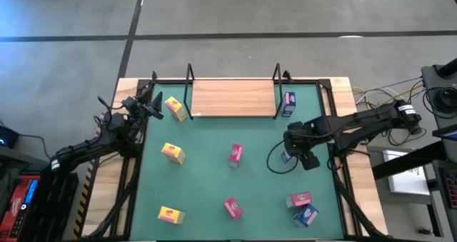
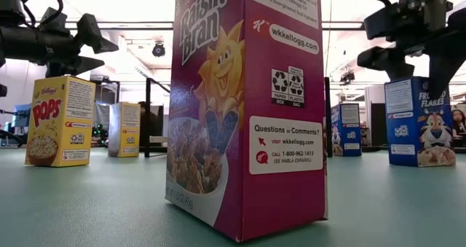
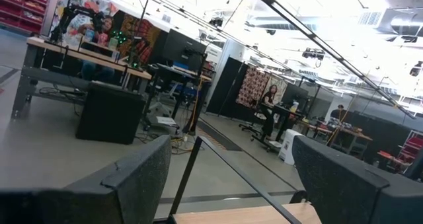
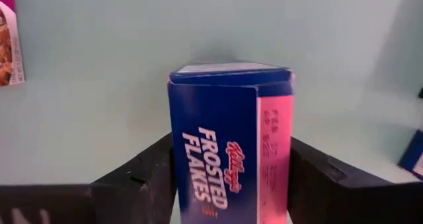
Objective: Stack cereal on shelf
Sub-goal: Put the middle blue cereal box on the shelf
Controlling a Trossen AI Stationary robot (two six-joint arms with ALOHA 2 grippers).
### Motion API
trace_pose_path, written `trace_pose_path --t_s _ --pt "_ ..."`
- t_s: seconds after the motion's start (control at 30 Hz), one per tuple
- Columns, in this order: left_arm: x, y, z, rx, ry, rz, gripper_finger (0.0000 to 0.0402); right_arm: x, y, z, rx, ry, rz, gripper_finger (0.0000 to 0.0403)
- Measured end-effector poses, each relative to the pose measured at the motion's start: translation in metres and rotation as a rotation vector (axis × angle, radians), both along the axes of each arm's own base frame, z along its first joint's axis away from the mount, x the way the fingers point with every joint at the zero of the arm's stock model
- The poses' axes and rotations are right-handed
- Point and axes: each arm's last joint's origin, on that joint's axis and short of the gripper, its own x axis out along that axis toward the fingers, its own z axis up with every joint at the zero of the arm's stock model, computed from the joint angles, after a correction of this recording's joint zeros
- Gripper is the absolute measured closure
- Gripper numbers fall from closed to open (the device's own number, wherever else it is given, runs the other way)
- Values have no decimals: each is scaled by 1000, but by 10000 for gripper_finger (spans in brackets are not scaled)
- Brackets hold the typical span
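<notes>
Blue Frosted Flakes box [image 4: 228,145] between right gripper [image 4: 231,184] fingers, upright.

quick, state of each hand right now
left hand: open, empty, near the shelf.
right hand: fingers either side of a blue cereal box; grip cannot be told.

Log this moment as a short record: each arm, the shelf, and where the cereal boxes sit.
left arm: gripper raised at the table's left rear corner, fingers open, holding nothing
right arm: gripper on the table's right side, fingers either side of a blue box; contact not clear
shelf: wooden board at the table's rear edge, no box on it
yellow boxes: three on the left side of the green table
pink boxes: one mid-table, one front centre, one front right
other blue boxes: one beside the shelf's right end, one front right
</notes>
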Motion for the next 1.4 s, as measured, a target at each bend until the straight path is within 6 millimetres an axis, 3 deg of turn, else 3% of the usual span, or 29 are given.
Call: trace_pose_path --t_s 0.37,0.63,0.87,1.13,1.4 --pt "0 0 0 0 0 0 102 10 2 -4 34 41 -6 286" --pt "0 0 0 0 0 0 102 28 4 27 55 -99 -29 281" --pt "0 0 0 0 0 0 102 44 -1 59 -116 -315 -90 276" --pt "0 0 0 0 0 0 102 57 -20 89 -287 -492 -191 271" --pt "0 0 0 0 0 0 102 56 -59 89 -341 -481 -313 270"
